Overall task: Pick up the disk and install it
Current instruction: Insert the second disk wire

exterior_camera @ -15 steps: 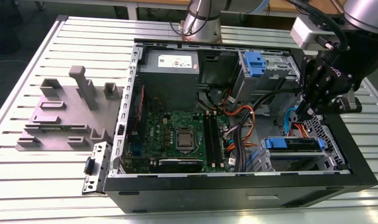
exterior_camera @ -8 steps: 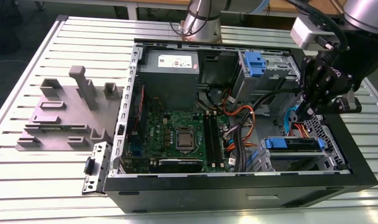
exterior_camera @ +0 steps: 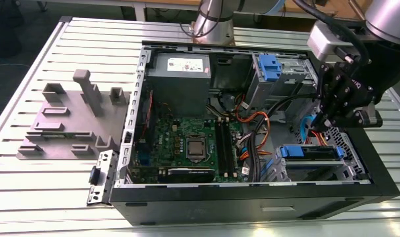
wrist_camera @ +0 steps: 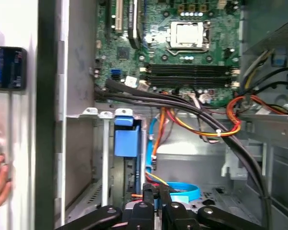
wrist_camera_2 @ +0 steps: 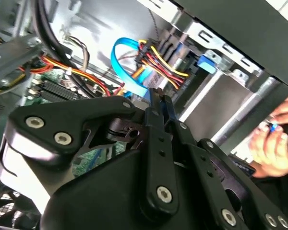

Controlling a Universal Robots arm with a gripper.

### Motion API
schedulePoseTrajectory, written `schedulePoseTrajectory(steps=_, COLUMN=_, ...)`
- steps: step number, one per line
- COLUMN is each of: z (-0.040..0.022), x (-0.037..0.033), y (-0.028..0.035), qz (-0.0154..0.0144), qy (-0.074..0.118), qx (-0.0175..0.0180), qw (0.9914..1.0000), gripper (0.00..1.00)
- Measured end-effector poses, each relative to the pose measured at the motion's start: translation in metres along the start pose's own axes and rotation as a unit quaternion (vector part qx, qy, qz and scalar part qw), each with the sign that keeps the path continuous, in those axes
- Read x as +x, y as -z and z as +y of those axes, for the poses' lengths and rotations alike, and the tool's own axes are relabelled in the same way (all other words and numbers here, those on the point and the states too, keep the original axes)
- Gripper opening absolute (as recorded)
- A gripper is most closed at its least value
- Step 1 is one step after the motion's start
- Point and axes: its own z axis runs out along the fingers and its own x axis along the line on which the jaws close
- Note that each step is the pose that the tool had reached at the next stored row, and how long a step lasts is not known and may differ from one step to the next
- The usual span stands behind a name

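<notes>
Farthest from the gripper, toward the exterior view's left, a grey moulded plastic fixture with upright posts and slots (exterior_camera: 68, 118) rests on the ribbed aluminium table (exterior_camera: 28, 187). Nearer to the gripper lies the open black metal computer case (exterior_camera: 253, 205). Its green motherboard (exterior_camera: 186, 143) is well apart from the fingertips. Beyond the board, a grey power-supply box with a white label (exterior_camera: 181, 69) is also well clear of them.

A smaller blue plastic bracket (exterior_camera: 269, 66) stands in the upper drive cage, near the arm's wrist but apart from it. A bundle of orange, red and yellow wires (exterior_camera: 253, 123) runs between the board and the gripper.

The black linkage gripper (exterior_camera: 329, 123) hangs inside the case at the exterior view's right, and in both wrist views (wrist_camera_2: 159, 98) (wrist_camera: 157, 189) its fingers are brought together. A light blue flat ribbon cable (wrist_camera: 182, 189) loops just behind the tips.

The disk, a drive framed by a blue plastic carrier with end tabs (exterior_camera: 310, 152), sits in the lower drive bay just below the gripper and apart from it. In the first wrist view its blue tab (wrist_camera: 125, 139) shows in the bay slot.

A person's hand (wrist_camera_2: 273, 139) is outside the case wall, well away from the fingers.
</notes>
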Motion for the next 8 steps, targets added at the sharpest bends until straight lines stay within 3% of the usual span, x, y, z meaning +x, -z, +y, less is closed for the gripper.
schedulePoseTrajectory(steps=2, z=0.0005, x=0.0015, y=-0.0006, qz=-0.0146, qy=0.000, qx=0.0001, qw=0.99989, gripper=0.16)
schedulePoseTrajectory(steps=3, z=0.0005, x=0.0023, y=-0.0010, qz=-0.0202, qy=0.000, qx=0.0002, qw=0.99980, gripper=0.16)
schedulePoseTrajectory(steps=4, z=0.0006, x=0.0031, y=-0.0015, qz=-0.0237, qy=0.000, qx=0.0002, qw=0.99972, gripper=0.16)
schedulePoseTrajectory(steps=8, z=0.0005, x=0.0039, y=-0.0015, qz=-0.0243, qy=0.000, qx=0.0002, qw=0.99970, gripper=0.16)
